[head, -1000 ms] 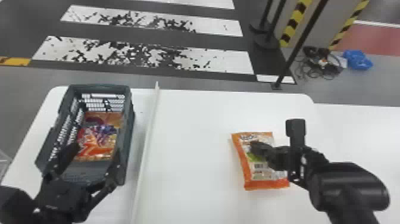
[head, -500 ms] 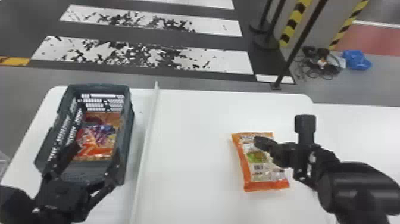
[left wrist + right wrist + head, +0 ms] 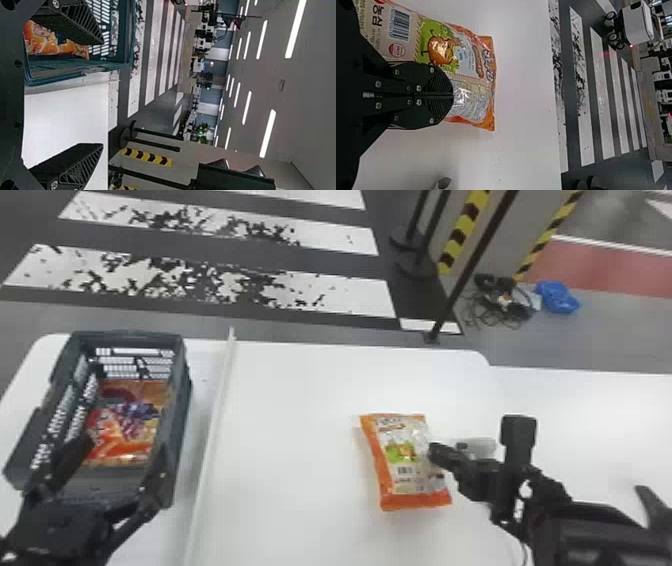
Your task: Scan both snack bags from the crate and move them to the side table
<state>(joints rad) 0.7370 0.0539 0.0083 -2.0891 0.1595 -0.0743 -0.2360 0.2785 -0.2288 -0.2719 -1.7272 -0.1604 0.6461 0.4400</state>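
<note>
Crate (image 3: pixel 130 335) holds one bag (image 3: pixel 125 420); other bag (image 3: pixel 400 455) lies lengthwise near-to-far. Left tool (image 3: pixel 124 444) spread; right tool (image 3: pixel 436 454) pressed together.

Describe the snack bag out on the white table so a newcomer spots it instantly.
Find the white table, then the long pale strip. Right of it lies an orange-edged snack bag. Unlike the bag inside the dark crate, it lies loose, green patch and barcode up.
</note>
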